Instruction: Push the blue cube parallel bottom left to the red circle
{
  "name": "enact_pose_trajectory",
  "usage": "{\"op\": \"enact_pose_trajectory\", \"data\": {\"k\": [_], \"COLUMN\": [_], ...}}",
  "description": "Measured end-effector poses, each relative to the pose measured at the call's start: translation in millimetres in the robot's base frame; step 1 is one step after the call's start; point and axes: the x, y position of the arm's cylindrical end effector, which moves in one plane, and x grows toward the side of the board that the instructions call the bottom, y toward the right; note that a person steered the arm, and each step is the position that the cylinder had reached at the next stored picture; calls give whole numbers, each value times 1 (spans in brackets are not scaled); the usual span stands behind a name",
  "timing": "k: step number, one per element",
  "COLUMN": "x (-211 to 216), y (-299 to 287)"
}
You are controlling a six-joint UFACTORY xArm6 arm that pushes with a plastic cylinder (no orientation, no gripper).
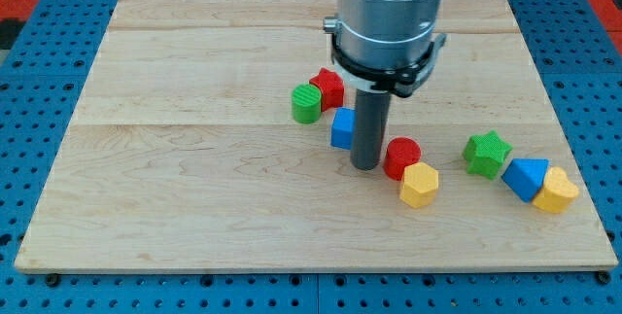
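1. Nearest the camera, the yellow hexagonal block (419, 185) lies right of the frame's centre, touching the red circle (401, 157) above it.
2. The rod's tip (365, 166) sits between the blue cube (342, 129) on its left and the red circle on its right, close to both.
3. The arm carries no hand, so no grasp state applies.
4. Risk, as a judgement: any rightward drift would shove the red circle, moving the reference itself.
5. Pushing the cube up-left could jam it against the red block (328, 87) and green cylinder (306, 104).
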Motion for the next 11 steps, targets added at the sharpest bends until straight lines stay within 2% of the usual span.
{"op": "enact_pose_trajectory", "data": {"k": [2,4,5,8,10,11], "x": [-53,-75,-66,7,27,74], "y": [17,-1,-15,-27,-14,-9]}}
